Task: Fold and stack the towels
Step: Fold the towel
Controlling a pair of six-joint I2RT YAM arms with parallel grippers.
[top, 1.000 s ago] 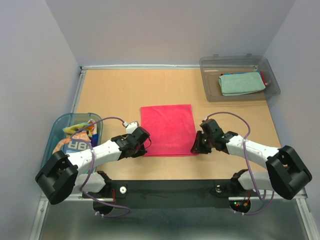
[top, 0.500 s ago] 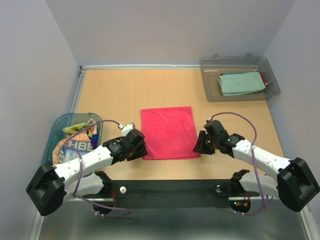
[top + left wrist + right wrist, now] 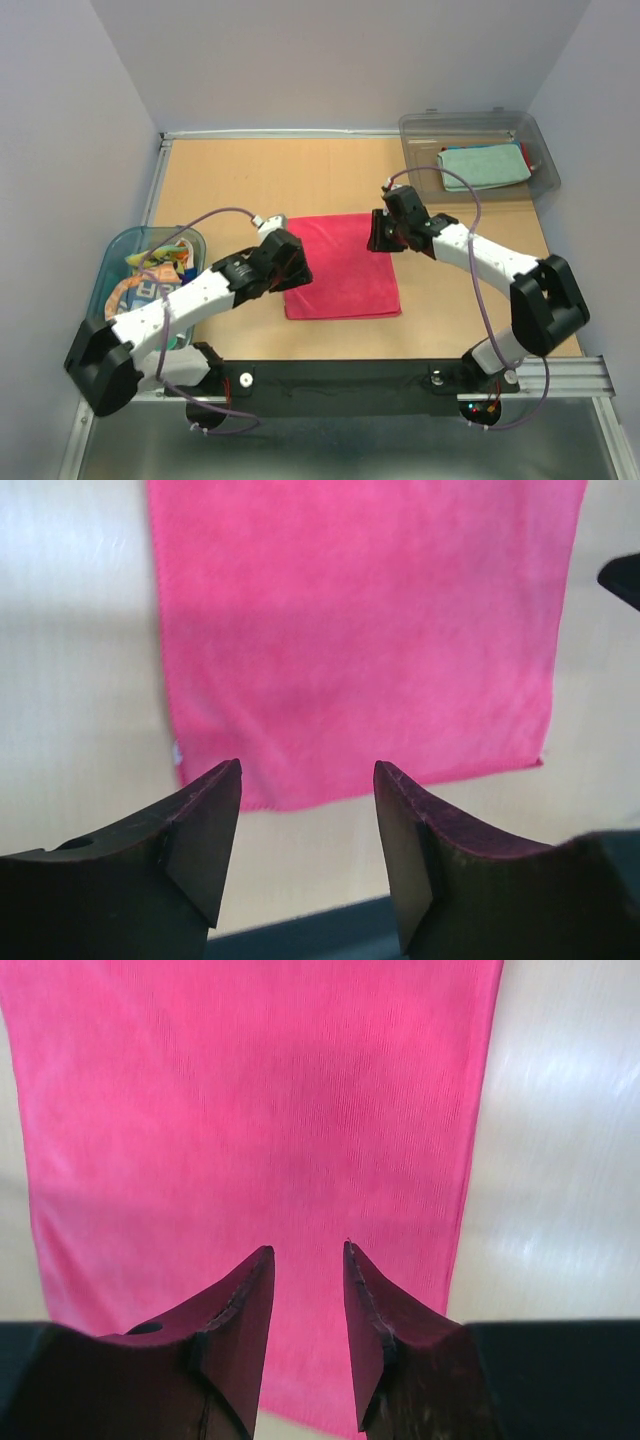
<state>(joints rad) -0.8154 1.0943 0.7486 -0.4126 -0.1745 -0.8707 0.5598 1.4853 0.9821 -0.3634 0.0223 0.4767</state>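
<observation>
Pink towel (image 3: 345, 280) flat on the table (image 3: 230, 180), two layers, already folded once. Close to square. Long axis hard to call, if any it runs near to far.

Left pincer (image 3: 296, 272): jaws wide, nothing between them. Towel lies just ahead of and under its tips. From the left wrist view the towel's edge sits just past the fingertips and the cloth runs away from them. It hangs over the towel's left edge, about midway along.

Right pincer (image 3: 379, 238): jaws narrow, small gap, nothing held. Towel is straight below it. In the right wrist view pink fills the space under and beyond the tips, with the towel's side edge off to the right. It sits over the far right corner.

Both arms are at the towel. Left is nearer the left edge, right is nearer the far right corner. Neither grips cloth.

Likely next step: each pincer drops onto an edge or corner on its own side to start the next fold.

Teal towel (image 3: 483, 167) sits folded in the bin (image 3: 415, 180), well beyond the right pincer. More towels (image 3: 150, 275) lie in the tub (image 3: 112, 262), behind the left pincer.
</observation>
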